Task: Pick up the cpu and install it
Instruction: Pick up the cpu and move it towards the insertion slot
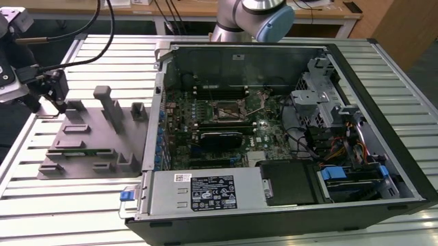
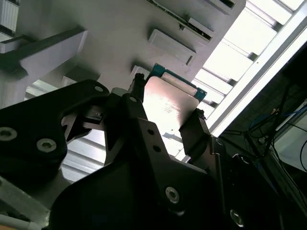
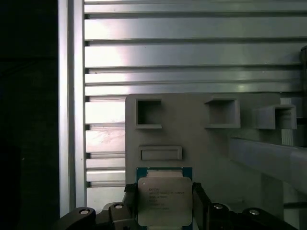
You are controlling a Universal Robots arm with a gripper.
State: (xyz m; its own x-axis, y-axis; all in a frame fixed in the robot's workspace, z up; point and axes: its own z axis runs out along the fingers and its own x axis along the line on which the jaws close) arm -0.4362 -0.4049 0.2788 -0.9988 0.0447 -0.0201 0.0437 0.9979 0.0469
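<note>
You're looking at a ribbed aluminium table (image 1: 110, 56) carrying an open black computer case (image 1: 274, 225). At the exterior view's left lies a matte grey plastic fixture tray (image 1: 96, 134) of blocky posts and pockets. Your gripper (image 1: 60, 105) hangs over the tray's far corner. Its black fingers (image 3: 199, 203) pinch the cpu (image 3: 164, 199) by two opposite edges. The chip sits just above the tray, smooth silvery plate facing the first wrist view, green border around it (nearly square, so no long axis you can tell).
</note>
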